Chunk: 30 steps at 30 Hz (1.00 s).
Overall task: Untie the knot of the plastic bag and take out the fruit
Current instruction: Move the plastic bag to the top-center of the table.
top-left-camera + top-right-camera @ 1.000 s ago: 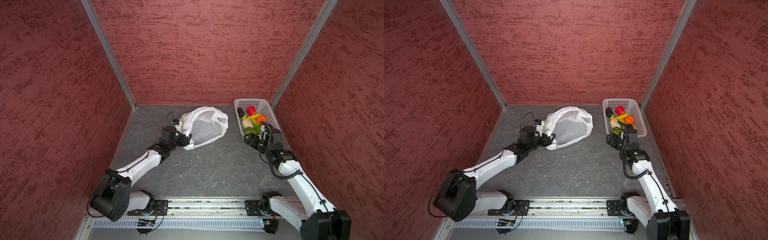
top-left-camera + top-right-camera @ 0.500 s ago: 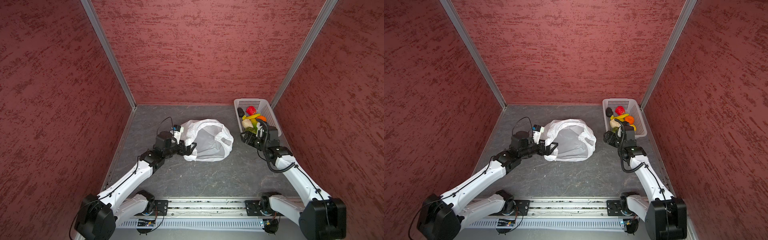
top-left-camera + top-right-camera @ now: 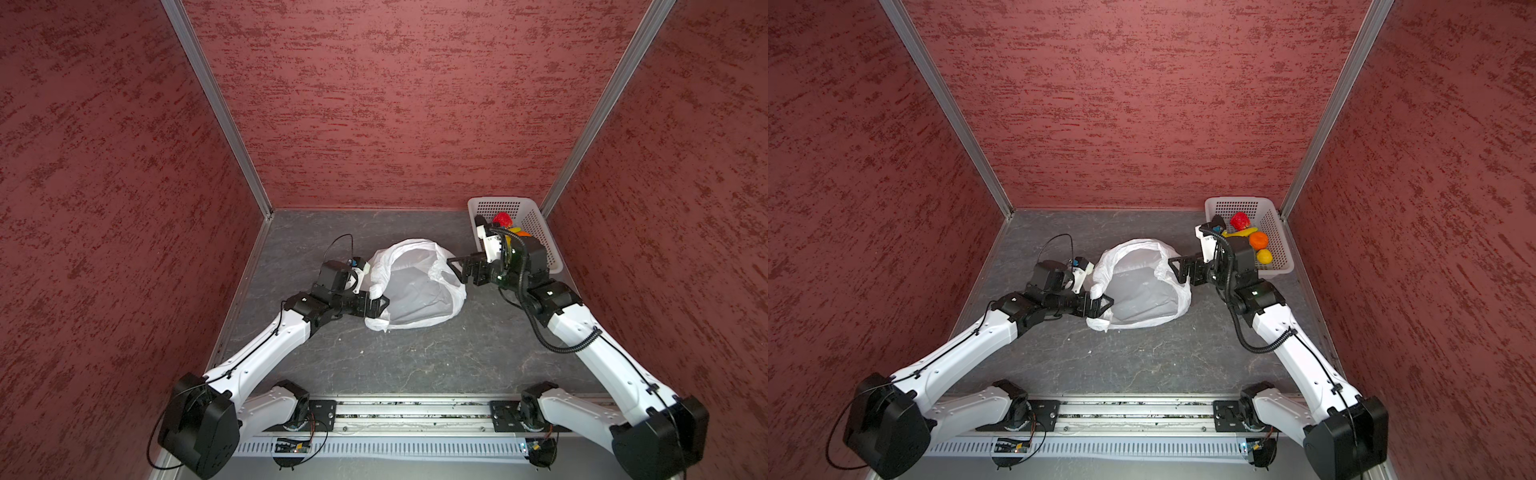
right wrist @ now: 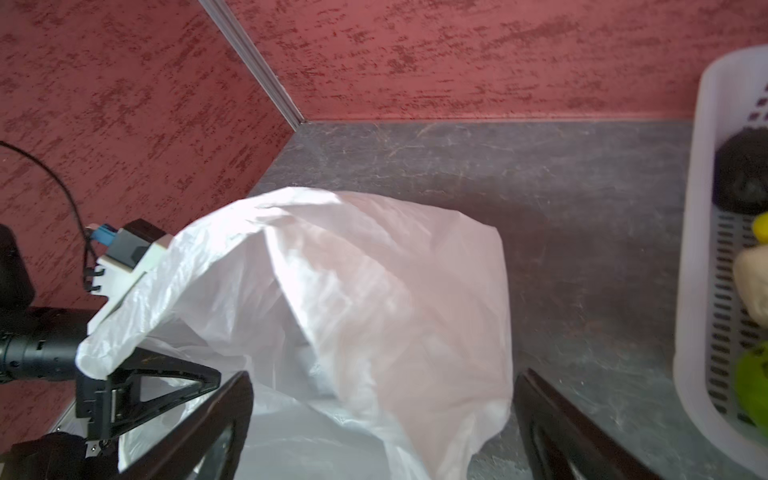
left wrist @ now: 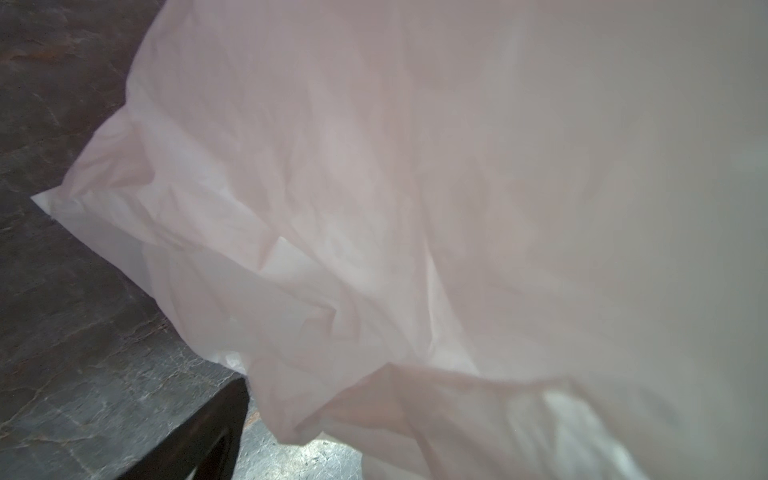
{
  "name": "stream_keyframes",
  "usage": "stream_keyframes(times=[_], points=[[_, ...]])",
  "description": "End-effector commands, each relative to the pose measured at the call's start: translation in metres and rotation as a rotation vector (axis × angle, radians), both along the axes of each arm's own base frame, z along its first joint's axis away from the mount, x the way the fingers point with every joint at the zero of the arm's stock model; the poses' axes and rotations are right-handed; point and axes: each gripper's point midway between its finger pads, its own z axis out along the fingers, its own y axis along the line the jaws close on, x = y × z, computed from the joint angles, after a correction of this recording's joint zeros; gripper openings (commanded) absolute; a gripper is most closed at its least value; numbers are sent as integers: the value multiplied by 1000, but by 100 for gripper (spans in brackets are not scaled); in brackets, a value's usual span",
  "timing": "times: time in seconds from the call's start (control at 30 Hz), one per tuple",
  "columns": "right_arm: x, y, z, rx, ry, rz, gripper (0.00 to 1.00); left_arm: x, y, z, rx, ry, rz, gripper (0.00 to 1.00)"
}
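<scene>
Currently, thin translucent white plastic bag (image 3: 419, 286): laid open mid-frame.
Left gripper (image 3: 380, 307): jaws spread, film draped across.
Right gripper (image 3: 454, 270): jaws spread, bag edge between.

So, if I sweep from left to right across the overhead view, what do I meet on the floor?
In a top view: left gripper → plastic bag → right gripper → white basket, with the fruit lying inside it.
</scene>
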Motion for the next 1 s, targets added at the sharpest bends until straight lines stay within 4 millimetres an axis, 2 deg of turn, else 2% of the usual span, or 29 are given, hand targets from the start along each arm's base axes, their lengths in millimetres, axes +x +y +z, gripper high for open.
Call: stream_keyframes(times=[0.0,0.1,0.2,0.33,0.4,0.47,0.63,0.77,0.9,0.97], points=[[4,14,10,-105,-72,80,98,-1,-5,6,1,-9,-54,100],[16,23,4,-229,-82,78,98,-2,-8,7,9,-8,-81,100],[41,16,-18,-362,-47,5,98,-4,-9,9,14,-16,-101,100],[69,19,-44,-445,-15,-20,96,-9,-13,11,-7,-25,-140,100],[80,24,-44,-429,-22,-32,79,-13,-17,12,-19,-27,-168,100],[89,30,-39,-390,-37,-47,52,-18,-21,12,-19,-33,-200,100],[110,28,-36,-361,-46,-141,12,-28,-24,11,16,-31,-247,100],[126,25,-30,-349,-62,-217,1,-39,-27,10,93,-55,-292,100],[145,18,-27,-347,-56,-312,0,-39,-23,17,118,-109,-267,100],[153,18,-27,-347,-63,-339,0,-33,-16,29,114,-181,-213,100]])
